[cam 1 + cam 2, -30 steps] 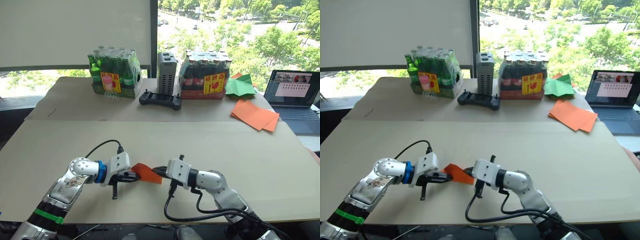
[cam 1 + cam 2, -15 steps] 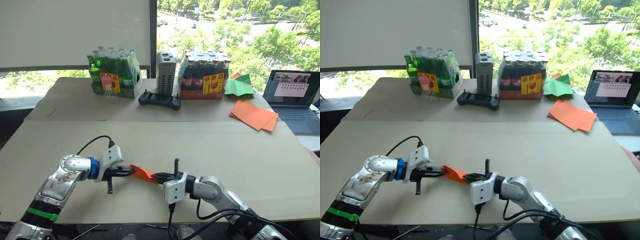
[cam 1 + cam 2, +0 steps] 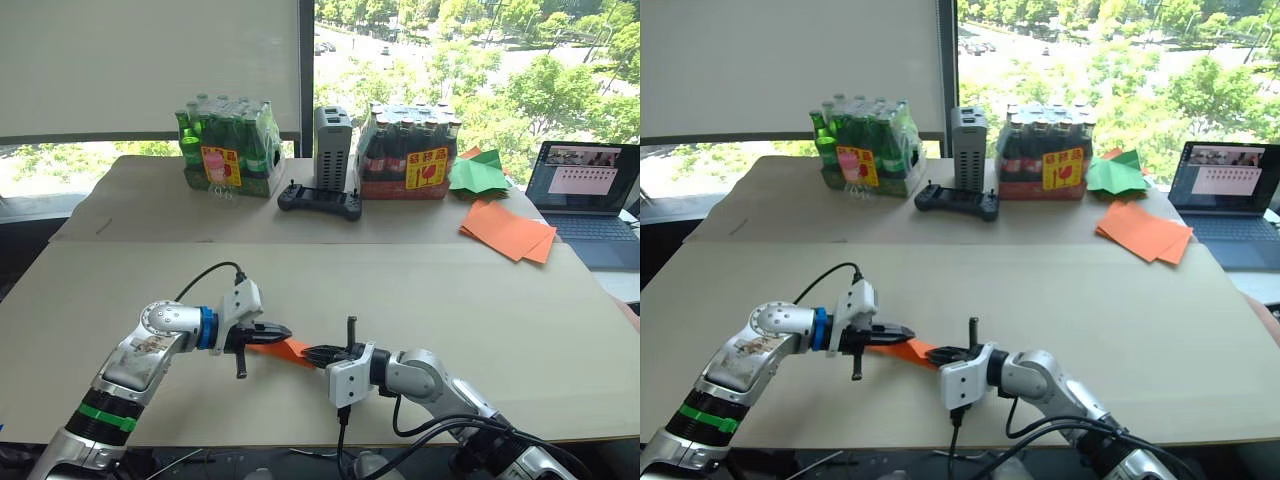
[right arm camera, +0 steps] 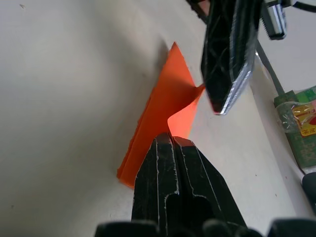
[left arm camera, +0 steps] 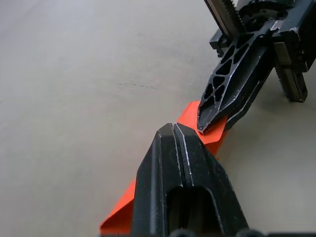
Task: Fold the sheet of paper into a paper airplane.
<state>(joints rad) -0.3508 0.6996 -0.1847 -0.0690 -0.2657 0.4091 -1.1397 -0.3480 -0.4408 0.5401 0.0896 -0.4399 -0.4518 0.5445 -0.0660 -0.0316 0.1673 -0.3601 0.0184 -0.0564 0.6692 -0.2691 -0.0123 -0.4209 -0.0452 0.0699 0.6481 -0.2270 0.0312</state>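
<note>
Head views: I have the sheet of paper low over the near table, held by the right gripper alone. It reads as a narrow orange strip, already creased. The left gripper is above its left end, the right gripper at its right end, the two tips nearly meeting. I judge the right gripper's hold is meant to keep the strip in place, so a fold can be pressed without the paper sliding.

At the far edge stand the green bottle pack, a grey box, a dark bottle pack and a black controller. The green paper shape, the spare orange stack and a laptop are to the far right, well apart from my work.

Left wrist view: my left fingers are pressed together, tips over the orange strip. No paper is caught between them; it merely lies under them. The other gripper's tip bears down on the far end of the strip.

Right wrist view: right fingers are clenched on the paper's edge; the sheet lifts and curls toward the pinch, which I take as a real grip. The left gripper's tip hangs just beside the raised corner.
</note>
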